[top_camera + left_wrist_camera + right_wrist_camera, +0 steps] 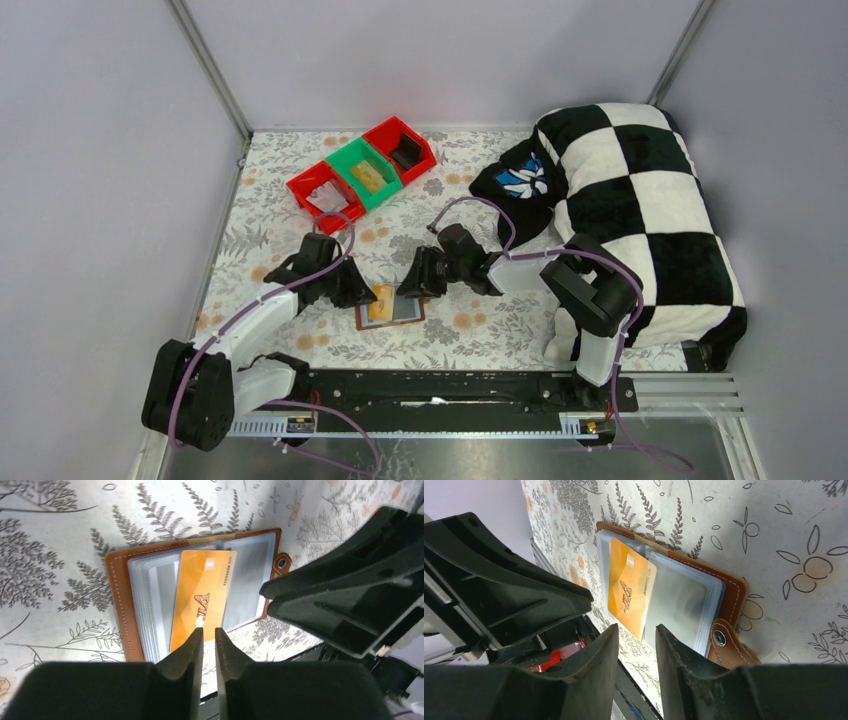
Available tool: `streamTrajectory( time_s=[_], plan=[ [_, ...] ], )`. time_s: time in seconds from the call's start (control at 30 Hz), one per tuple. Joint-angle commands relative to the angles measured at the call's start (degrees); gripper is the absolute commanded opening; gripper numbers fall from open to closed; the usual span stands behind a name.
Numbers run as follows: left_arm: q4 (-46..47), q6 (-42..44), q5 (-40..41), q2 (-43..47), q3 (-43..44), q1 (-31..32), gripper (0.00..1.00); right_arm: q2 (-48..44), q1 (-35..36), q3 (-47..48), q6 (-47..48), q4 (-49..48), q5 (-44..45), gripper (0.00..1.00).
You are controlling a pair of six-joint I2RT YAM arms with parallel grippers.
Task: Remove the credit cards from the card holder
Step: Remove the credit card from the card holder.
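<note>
The card holder lies open on the floral cloth between my two grippers, with a brown border and grey pocket panels. An orange card lies slanted on its left half. I cannot tell whether grey cards sit in the pockets. My left gripper is at the holder's left side; its jaws stand a thin slit apart, empty, at the card's near edge. My right gripper hovers at the right side, jaws apart and empty.
A row of bins stands at the back left: red, green, red. A black-and-white checkered blanket and a black cloth with a blue print fill the right side. The black base rail runs along the near edge.
</note>
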State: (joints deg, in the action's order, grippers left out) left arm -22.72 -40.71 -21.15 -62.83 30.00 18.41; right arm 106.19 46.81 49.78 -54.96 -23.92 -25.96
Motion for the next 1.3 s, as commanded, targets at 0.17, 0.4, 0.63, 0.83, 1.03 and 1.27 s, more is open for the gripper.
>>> streamTrajectory(
  time_s=[0.17, 0.4, 0.63, 0.83, 1.03, 1.27],
  plan=[
    [-0.24, -1.94, 6.7, -1.73, 1.5, -0.22, 0.46, 1.48, 1.22, 1.1, -1.08, -3.24, -3.1, 0.41],
    [3.28, -2.84, 4.99, -2.62, -0.25, -0.22, 0.48, 2.91, 2.34, 1.29, -2.17, -4.79, -4.57, 0.41],
    [4.29, -3.06, 5.4, -2.92, -0.46, -0.22, 0.48, 4.07, 2.69, 1.63, -2.93, -6.23, -5.34, 0.41],
    [5.33, -3.06, 5.43, -3.5, -1.03, -0.27, 0.49, 6.47, 2.69, 0.84, -3.53, -7.03, -3.99, 0.4],
    [5.83, -2.67, 5.32, -5.19, -1.42, -0.31, 0.52, 8.46, 2.71, -1.16, -4.86, -4.48, -0.71, 0.39],
    [7.03, -2.62, 3.73, -5.27, -2.26, -0.31, 0.52, 9.46, 2.75, -0.67, -4.11, -2.28, 0.21, 0.38]
  ],
)
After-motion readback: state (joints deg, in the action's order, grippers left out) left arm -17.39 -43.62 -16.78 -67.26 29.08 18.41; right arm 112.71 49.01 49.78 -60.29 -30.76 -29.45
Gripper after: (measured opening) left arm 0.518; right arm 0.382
